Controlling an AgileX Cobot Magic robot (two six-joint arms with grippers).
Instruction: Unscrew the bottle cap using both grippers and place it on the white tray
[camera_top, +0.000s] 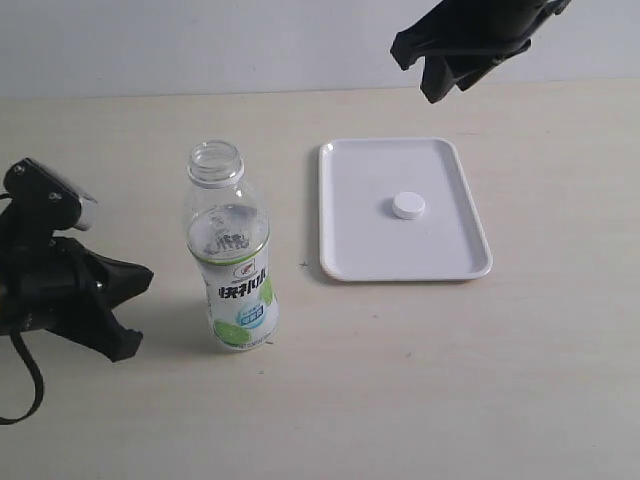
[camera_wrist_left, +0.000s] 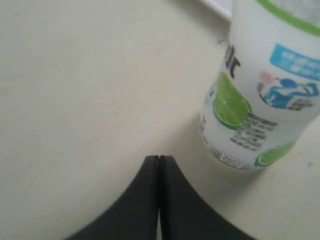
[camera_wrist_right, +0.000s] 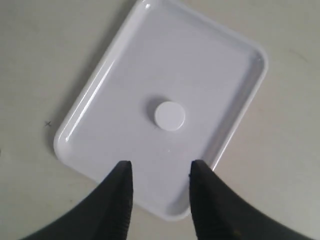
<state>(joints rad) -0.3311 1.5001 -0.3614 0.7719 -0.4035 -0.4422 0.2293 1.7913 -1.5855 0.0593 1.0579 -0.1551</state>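
The bottle (camera_top: 235, 260) stands upright on the table with its neck open and no cap on it; in the left wrist view its lower label (camera_wrist_left: 260, 95) shows close by. The small white bottle cap (camera_top: 408, 205) lies flat near the middle of the white tray (camera_top: 325, 220), to the right of the bottle. Left of the bottle and clear of it, my left gripper (camera_top: 130, 310) is low over the table; its fingertips (camera_wrist_left: 159, 159) are pressed together, holding nothing. My right gripper (camera_top: 450, 88) hangs open above the tray's far edge, and between its fingers (camera_wrist_right: 160, 167) I see the tray (camera_wrist_right: 200, 60) and cap (camera_wrist_right: 169, 116) below.
The table is a plain light wood surface. A pale wall runs along its far edge. A loose black cable from the left arm hangs by the left edge of the exterior view.
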